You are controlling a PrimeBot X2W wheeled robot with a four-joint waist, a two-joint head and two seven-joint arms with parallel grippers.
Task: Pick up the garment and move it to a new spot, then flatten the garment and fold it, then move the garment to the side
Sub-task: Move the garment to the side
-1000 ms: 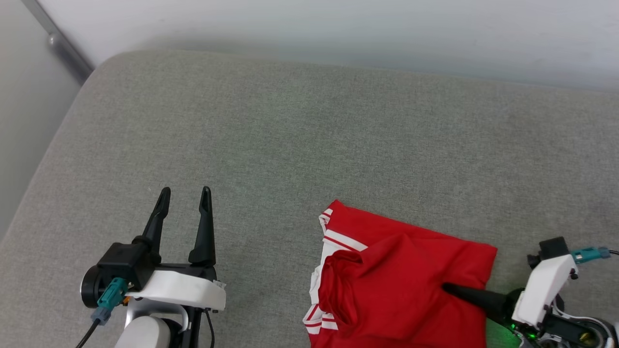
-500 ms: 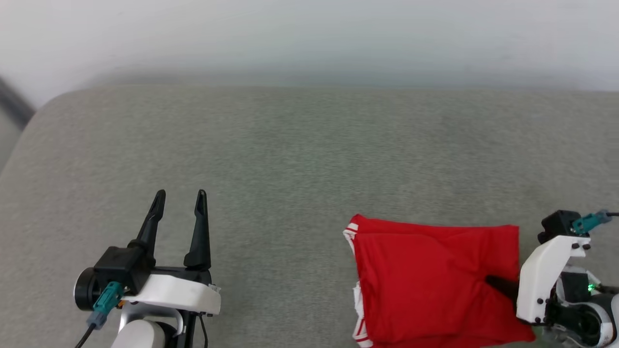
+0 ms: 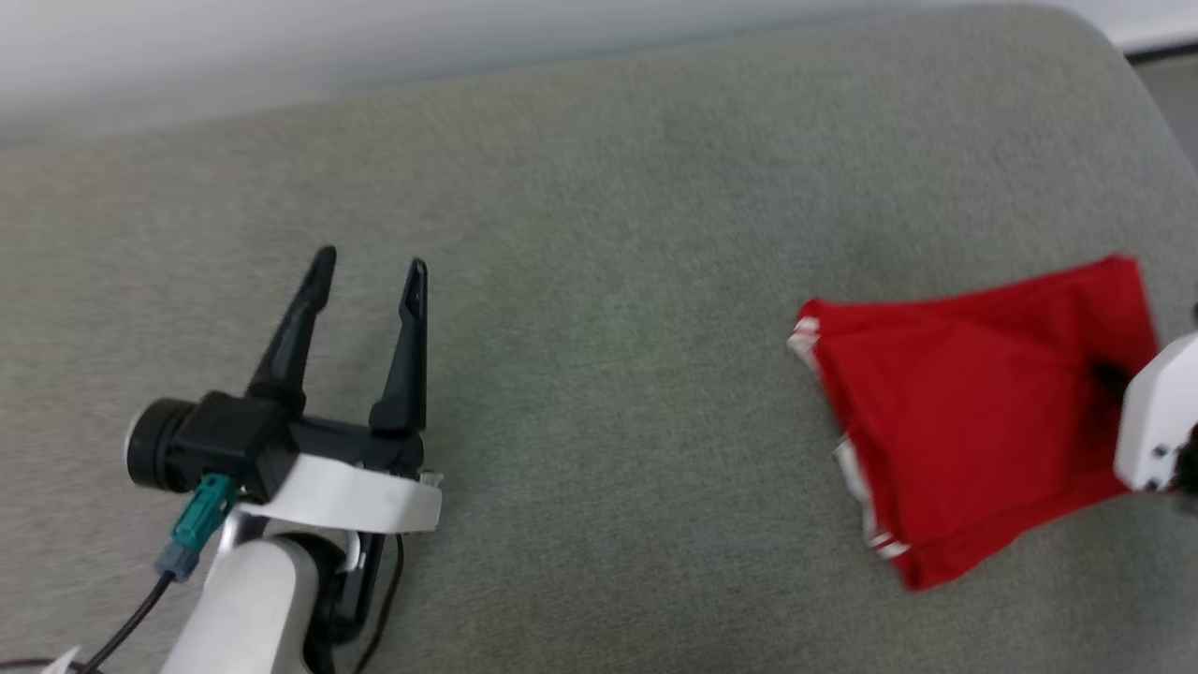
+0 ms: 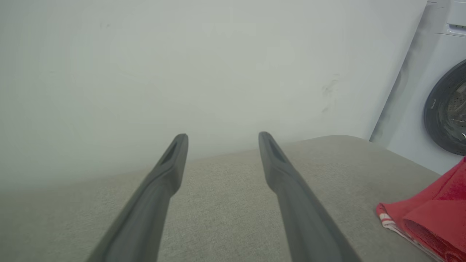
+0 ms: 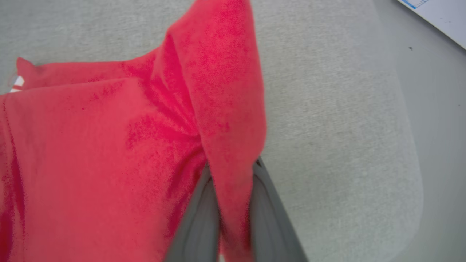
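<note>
Garment: the red garment [image 3: 973, 421] lay folded on the right part of a grey cushion [image 3: 580, 281], with white striped trim showing along its left edge.
Right gripper: the right gripper [image 5: 232, 165] was clenched on a raised ridge of the garment's red cloth, pinched between its two dark fingers.
Left gripper: the left gripper [image 3: 371, 260] was released, its jaws spread with nothing between them, over the cushion and well apart from the garment.
Background: a pale wall [image 4: 182, 72] stood behind the cushion, with a white washing machine [image 4: 446, 109] past the cushion's right end.
</note>
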